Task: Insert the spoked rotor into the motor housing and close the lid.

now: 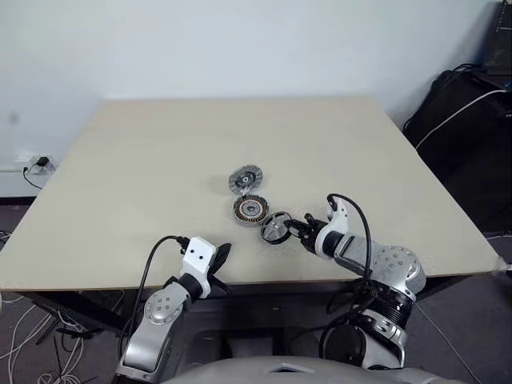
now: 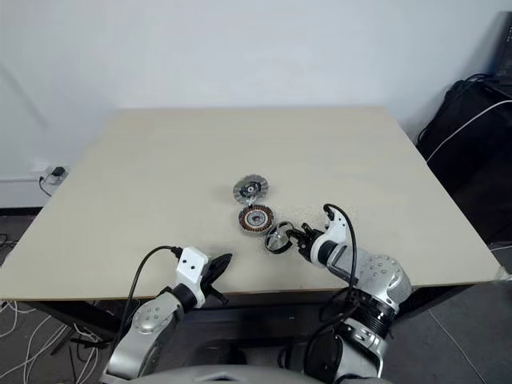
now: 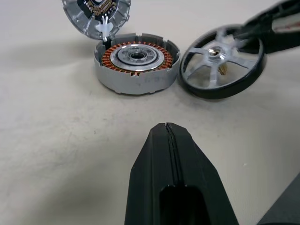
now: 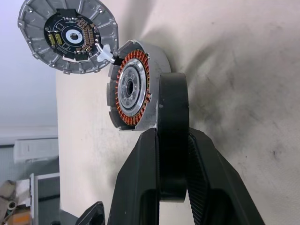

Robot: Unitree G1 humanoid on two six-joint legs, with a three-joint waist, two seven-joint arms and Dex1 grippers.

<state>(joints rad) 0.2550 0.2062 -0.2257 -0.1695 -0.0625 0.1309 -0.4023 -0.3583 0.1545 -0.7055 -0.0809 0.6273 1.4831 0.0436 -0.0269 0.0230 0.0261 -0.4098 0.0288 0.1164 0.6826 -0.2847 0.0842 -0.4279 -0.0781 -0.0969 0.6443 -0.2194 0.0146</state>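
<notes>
Three motor parts seen close together near the middle of the desk [image 1: 120, 160]. Farthest from the robot, the lid [image 1: 246, 178], propped open with its grey ribbed inner face showing, joined by a small white piece to the motor housing [image 1: 250, 209] just in front of it. Housing flat on the desk, copper windings and silvery centre facing up. Just beside the housing, on its right and nearer the robot, the spoked rotor [image 1: 276, 227], tilted up on its edge, not lying flat. Right hand [image 4: 172, 154] clenched on the black rim of the rotor, one finger on each side of the rim, as seen from the right wrist. Left hand [image 1: 222, 260] closed and holding nothing, fingers pressed together, hovering over the near edge of the desk, well apart from the three parts and pointing toward them.
</notes>
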